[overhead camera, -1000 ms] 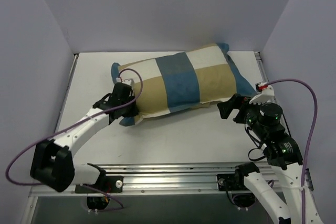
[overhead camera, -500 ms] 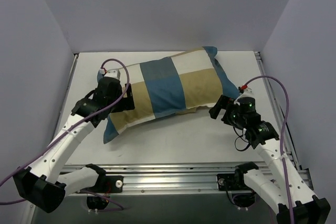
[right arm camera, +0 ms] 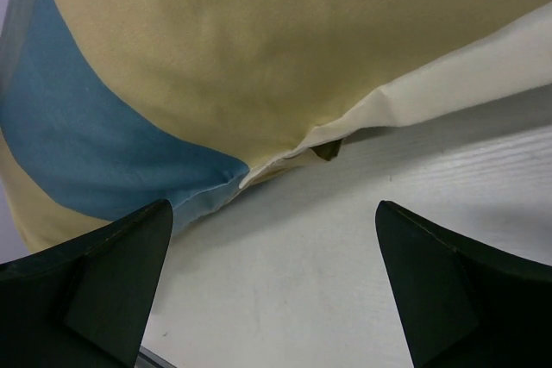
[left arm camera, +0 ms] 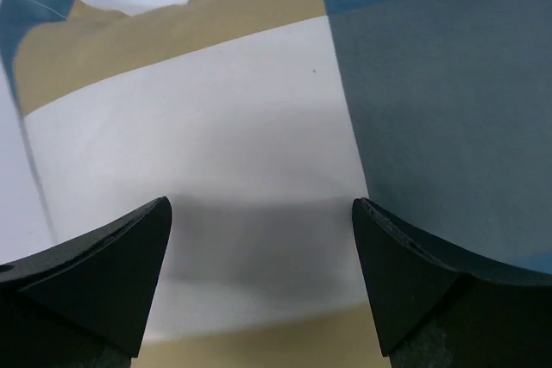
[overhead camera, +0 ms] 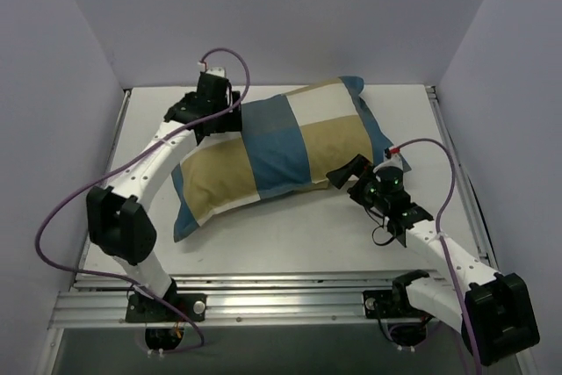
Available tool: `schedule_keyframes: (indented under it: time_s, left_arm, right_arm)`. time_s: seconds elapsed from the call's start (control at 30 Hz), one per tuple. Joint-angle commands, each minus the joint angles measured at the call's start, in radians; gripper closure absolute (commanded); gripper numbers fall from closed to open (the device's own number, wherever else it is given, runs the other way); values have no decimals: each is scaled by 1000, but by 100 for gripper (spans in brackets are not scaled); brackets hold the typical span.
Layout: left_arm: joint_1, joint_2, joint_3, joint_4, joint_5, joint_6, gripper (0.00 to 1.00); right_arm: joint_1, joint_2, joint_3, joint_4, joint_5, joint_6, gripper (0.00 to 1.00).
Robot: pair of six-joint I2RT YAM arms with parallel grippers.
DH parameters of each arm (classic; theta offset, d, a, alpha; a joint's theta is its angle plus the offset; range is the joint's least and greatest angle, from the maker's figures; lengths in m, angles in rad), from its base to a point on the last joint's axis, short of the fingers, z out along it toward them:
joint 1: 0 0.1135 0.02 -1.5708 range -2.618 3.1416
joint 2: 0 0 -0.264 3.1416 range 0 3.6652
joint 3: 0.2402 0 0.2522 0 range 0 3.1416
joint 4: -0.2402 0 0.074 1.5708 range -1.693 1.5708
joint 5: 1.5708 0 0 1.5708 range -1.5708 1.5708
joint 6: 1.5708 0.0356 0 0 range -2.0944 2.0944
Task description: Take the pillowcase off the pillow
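The pillowcase [overhead camera: 281, 148], in teal, mustard and cream blocks, lies slanted across the white table [overhead camera: 290, 234] with the stuffing still inside. The pillow is hidden by it. My left gripper [overhead camera: 228, 120] hovers open over the far left end, above a cream block [left arm camera: 216, 127] beside a teal one [left arm camera: 448, 118]; nothing sits between its fingers [left arm camera: 103, 273]. My right gripper [overhead camera: 349, 172] stands open just above the table at the near edge of the pillowcase [right arm camera: 259, 58]. A cream fold with a small dark gap [right arm camera: 328, 149] lies in front of the right gripper [right arm camera: 274, 206].
Grey walls close the table in at the back and both sides. An aluminium rail [overhead camera: 290, 292] runs along the near edge. Purple cables [overhead camera: 61, 217] loop off both arms. Bare table shows in front of the pillowcase.
My left gripper has opened, let go of the pillowcase's near left corner and swung up to its far left end. The pillowcase now lies slanted. My right gripper has moved left to its near edge.
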Motion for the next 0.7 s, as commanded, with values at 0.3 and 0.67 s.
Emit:
schedule_keyframes:
  time_s: [0.3,0.67]
  left_arm:
    - [2,155,-153,11,112,-242,0]
    - [-96,-18,-458,100,173,-344,0]
  right_arm:
    - [172,378,-48,612,9,125,0]
    - [217,619,-26,858,-20,96,26]
